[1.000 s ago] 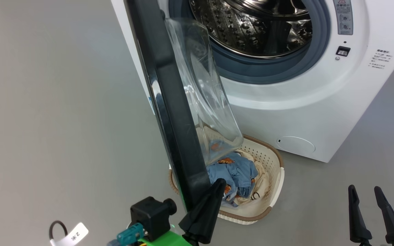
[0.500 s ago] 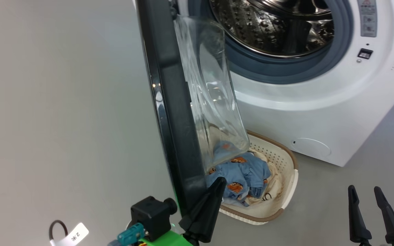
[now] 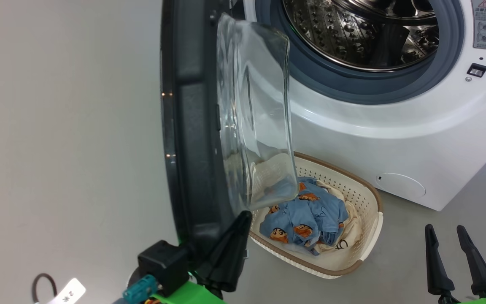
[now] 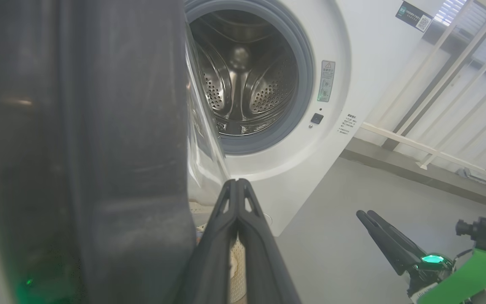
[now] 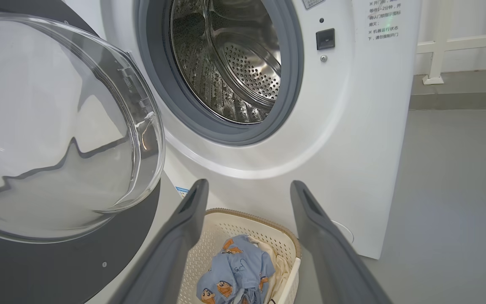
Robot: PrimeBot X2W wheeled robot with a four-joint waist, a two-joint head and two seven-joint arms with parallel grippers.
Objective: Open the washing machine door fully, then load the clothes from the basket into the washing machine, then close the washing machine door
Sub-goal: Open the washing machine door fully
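At the left, the washing machine door point(image 3: 192, 126) is standing swung out, edge-on to the head camera, with its glass bowl point(image 3: 255, 126) hanging over the left end of the basket point(image 3: 355, 190). The left gripper point(image 3: 241, 219), pinched closed and holding nothing, is pointing up at the door's lower inner edge. It seems to be touching the rim, though the contact itself is hidden. Pushing with closed tips is risking a slip off the glossy rim, letting the door drift back. Further right, the clothes point(image 3: 306, 215) are lying heaped in the basket on the floor, just in front of the washing machine point(image 3: 395, 139) and below its empty drum point(image 3: 352, 29). At far right, the right gripper point(image 3: 444, 231) is waiting with its fingers spread wide and empty. If it is reaching in while the door is only partly open, it is likely to knock the bowl or shove the light basket.
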